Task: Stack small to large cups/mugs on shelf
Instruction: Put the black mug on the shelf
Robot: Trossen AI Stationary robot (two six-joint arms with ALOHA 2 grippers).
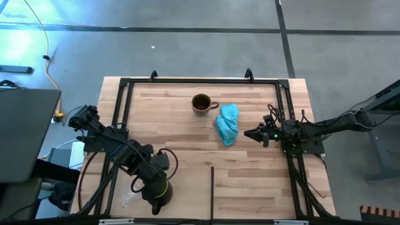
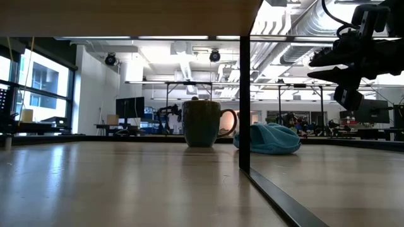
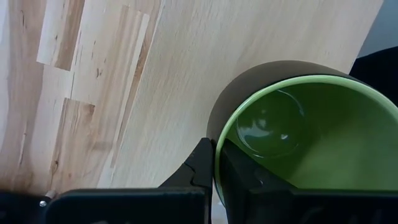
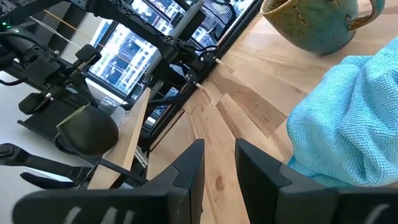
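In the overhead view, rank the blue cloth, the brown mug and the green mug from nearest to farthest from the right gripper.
1. Blue cloth: just beside the right gripper, toward the table's middle.
2. Brown mug: past the cloth, toward the far edge of the wooden shelf.
3. Green mug: far across at the near left corner, held by its rim in the left gripper.

green mug (image 3: 311,137), brown mug (image 1: 200,103), lt-blue cloth (image 1: 227,123)

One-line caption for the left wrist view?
Left claw shut on the green mug's rim above the pale wooden shelf.
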